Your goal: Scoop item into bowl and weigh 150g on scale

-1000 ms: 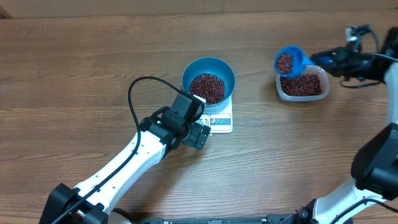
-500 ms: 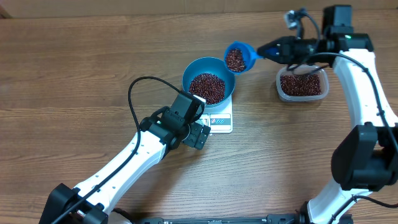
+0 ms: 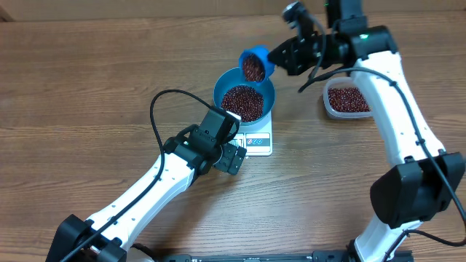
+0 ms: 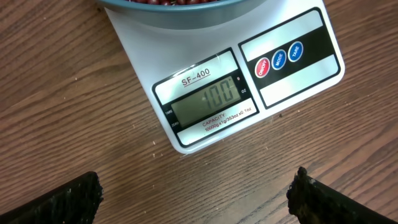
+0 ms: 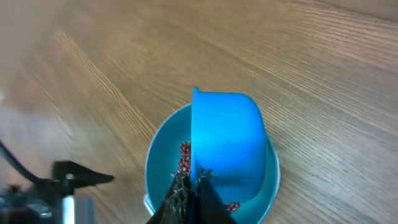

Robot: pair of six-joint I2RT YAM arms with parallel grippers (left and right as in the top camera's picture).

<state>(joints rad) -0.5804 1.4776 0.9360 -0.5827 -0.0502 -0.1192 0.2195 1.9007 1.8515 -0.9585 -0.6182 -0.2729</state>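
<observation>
bowl (image 4: pixel 180 14) cropped by top edge, scoop (image 5: pixel 227 143) hiding most beans (image 5: pixel 185 155), left fingers (image 4: pixel 59 202) cut off below

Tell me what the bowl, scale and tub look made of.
Bowl: probably plastic, an even bright blue with a smooth, thin rim.
Scale: white moulded plastic with a smooth, slight sheen and printed panels.
Tub: apparently clear plastic; the beans show through its wall.
</observation>
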